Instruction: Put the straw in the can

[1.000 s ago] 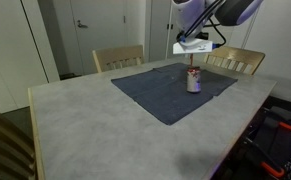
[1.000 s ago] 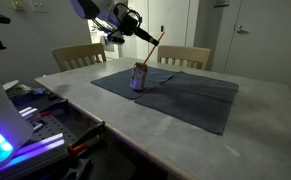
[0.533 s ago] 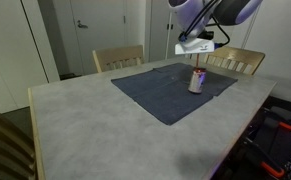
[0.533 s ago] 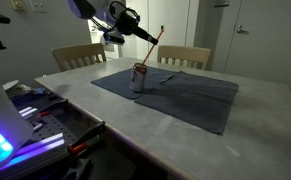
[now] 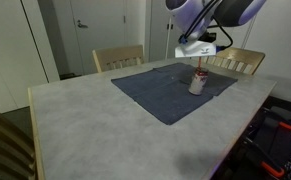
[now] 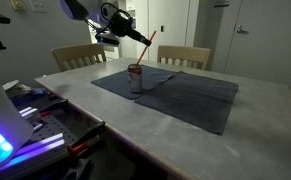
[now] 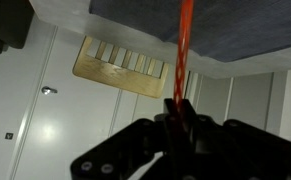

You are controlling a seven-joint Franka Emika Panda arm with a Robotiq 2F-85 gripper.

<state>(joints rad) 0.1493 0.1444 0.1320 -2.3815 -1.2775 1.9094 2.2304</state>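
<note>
The silver can (image 5: 197, 83) stands tilted on a dark grey cloth (image 5: 155, 92); it also shows in an exterior view (image 6: 136, 80). My gripper (image 6: 137, 35) hovers above the can, shut on the red straw (image 6: 150, 46). The straw slants down from the jaws with its lower end at the can's top. I cannot tell whether that end is inside the opening. In the wrist view the straw (image 7: 182, 50) runs from between the black fingers (image 7: 157, 128) towards the cloth. The gripper (image 5: 198, 50) sits just above the can.
The cloth lies on a light grey table (image 5: 95, 125). Two wooden chairs (image 5: 118, 58) (image 5: 240, 60) stand at the far side. Equipment with lights (image 6: 15, 125) sits beside the table edge.
The arm has shifted a little sideways with the straw. The can looks nudged slightly the same way. The grip has not changed.
</note>
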